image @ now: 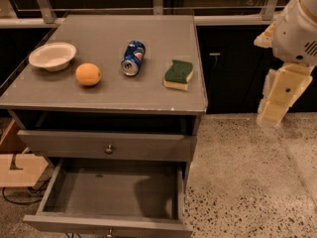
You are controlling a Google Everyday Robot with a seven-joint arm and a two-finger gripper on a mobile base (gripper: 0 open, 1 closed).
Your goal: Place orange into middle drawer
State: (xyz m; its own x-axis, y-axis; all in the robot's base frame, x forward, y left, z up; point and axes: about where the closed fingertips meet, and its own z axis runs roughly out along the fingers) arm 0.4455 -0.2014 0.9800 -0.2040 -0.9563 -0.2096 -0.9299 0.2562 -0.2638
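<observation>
The orange (88, 74) lies on the grey cabinet top (148, 90), left of centre, between a white bowl and a blue can. The middle drawer (109, 192) is pulled open at the bottom of the view, and its inside is bare. Its knob shows at the lower edge. The upper knobbed drawer (109, 147) is slightly open. My gripper (276, 99) hangs from the white arm (297, 31) at the right, out over the floor. It is well to the right of the cabinet and far from the orange, and it holds nothing that I can see.
A white bowl (52, 56) sits at the top's left edge. A blue soda can (133, 58) lies on its side in the middle. A green and yellow sponge (179, 75) lies to the right. Speckled floor (247, 182) spreads to the right. A wooden object (17, 165) stands at the lower left.
</observation>
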